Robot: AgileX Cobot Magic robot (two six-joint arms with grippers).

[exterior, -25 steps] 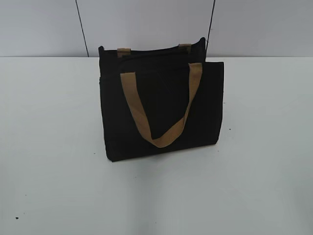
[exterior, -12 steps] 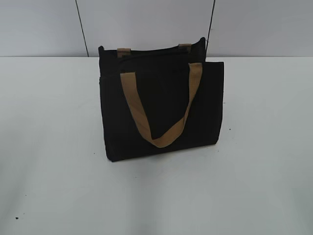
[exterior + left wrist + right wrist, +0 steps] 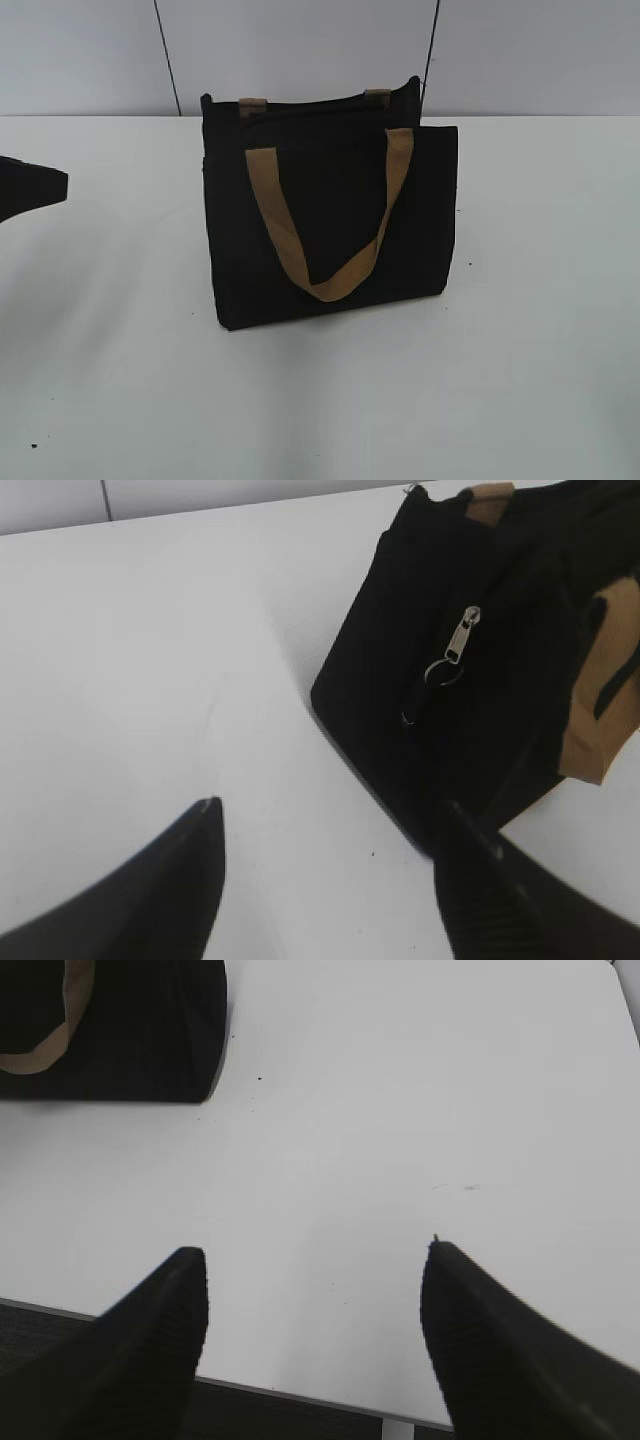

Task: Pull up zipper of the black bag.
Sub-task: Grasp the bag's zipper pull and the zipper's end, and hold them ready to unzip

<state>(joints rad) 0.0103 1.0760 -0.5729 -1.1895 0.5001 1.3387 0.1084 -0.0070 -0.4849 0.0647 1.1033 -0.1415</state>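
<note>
The black bag (image 3: 330,220) stands upright mid-table, a tan handle (image 3: 325,225) hanging down its front. In the left wrist view the bag (image 3: 400,710) shows its end face, with the silvery zipper slider and ring pull (image 3: 455,645) on the track there. My left gripper (image 3: 325,815) is open and empty over the table, short of the bag; one finger (image 3: 30,185) enters the exterior view at the left edge. My right gripper (image 3: 315,1260) is open and empty near the table's front edge, the bag's corner (image 3: 150,1030) far up left. It is out of the exterior view.
The white table (image 3: 520,330) runs all round the bag. Its front edge (image 3: 300,1395) lies under the right gripper. A grey panelled wall (image 3: 300,50) stands behind the table.
The left gripper's finger has come into the exterior view at the left edge; before, no arm was in view. The bag has not moved.
</note>
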